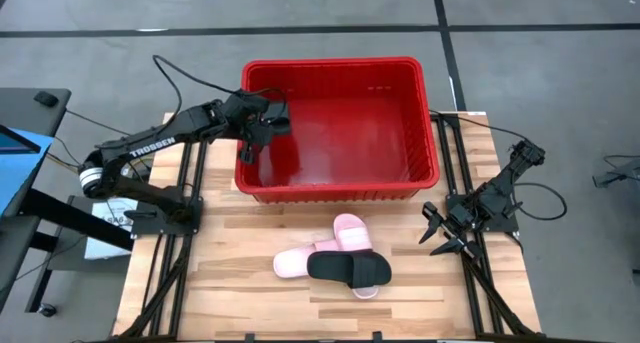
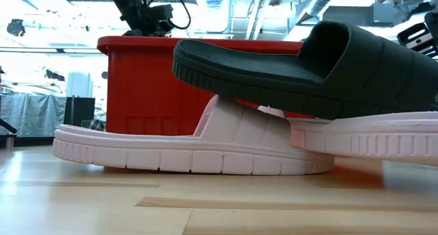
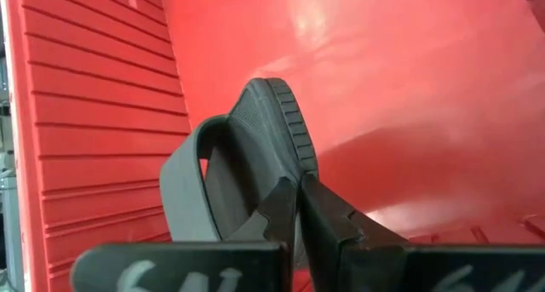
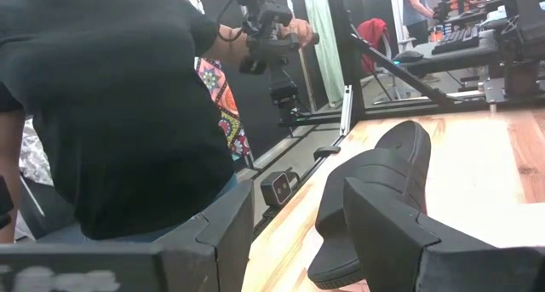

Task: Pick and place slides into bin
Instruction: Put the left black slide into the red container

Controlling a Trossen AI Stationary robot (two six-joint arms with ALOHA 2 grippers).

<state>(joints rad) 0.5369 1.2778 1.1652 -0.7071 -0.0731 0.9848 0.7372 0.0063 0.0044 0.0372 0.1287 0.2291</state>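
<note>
The red bin (image 1: 340, 128) stands at the table's (image 1: 230, 293) far side; the left gripper (image 1: 262, 126) hangs over the bin's left end, its fingers clamped on the sole edge of a black slide (image 3: 255, 156); three more lie in a heap in front of the bin, a second black slide (image 1: 348, 269) resting across the pink pair (image 1: 330, 245); the right gripper (image 1: 445, 235) waits, fingers apart, at the table's right edge; these look light, springy foam, so the strap or sole rim seems the surest hold.
</note>
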